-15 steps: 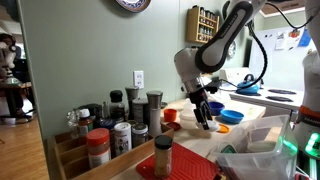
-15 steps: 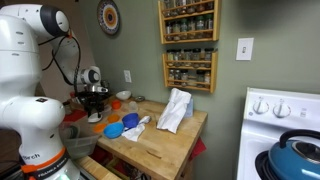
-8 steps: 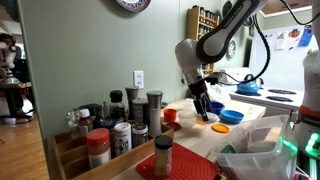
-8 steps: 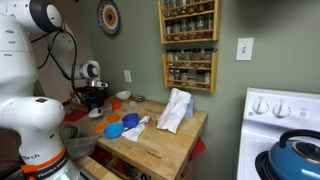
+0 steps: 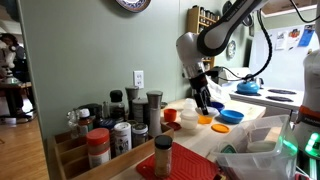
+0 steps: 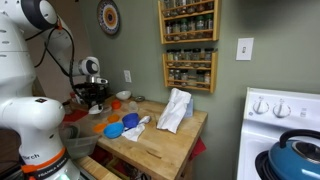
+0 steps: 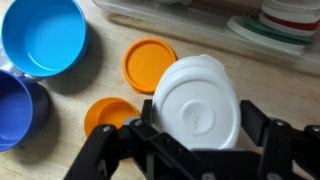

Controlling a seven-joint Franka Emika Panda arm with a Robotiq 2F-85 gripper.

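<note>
In the wrist view my gripper (image 7: pixel 197 120) is shut on a white round lid (image 7: pixel 197 100), one finger on each side of its rim. A second white rim shows just behind it. On the wooden counter (image 7: pixel 270 75) below lie an orange lid (image 7: pixel 148 60), a small orange bowl (image 7: pixel 105 115), a light blue bowl (image 7: pixel 42 35) and a darker blue bowl (image 7: pixel 15 105). In both exterior views the gripper (image 5: pixel 203 100) (image 6: pixel 93 100) hangs a little above the counter, beside the orange and blue dishes (image 5: pixel 228 118) (image 6: pixel 116 128).
Several spice jars (image 5: pixel 110 128) and a red-capped jar (image 5: pixel 98 146) crowd the counter's near end. A white cloth (image 6: pixel 175 108) lies mid-counter. Spice racks (image 6: pixel 188 45) hang on the wall. A stove with a blue kettle (image 6: pixel 297 155) stands beyond the counter.
The arm has risen and drawn back a little from the counter, carrying the white lid. The grip has stayed the same.
</note>
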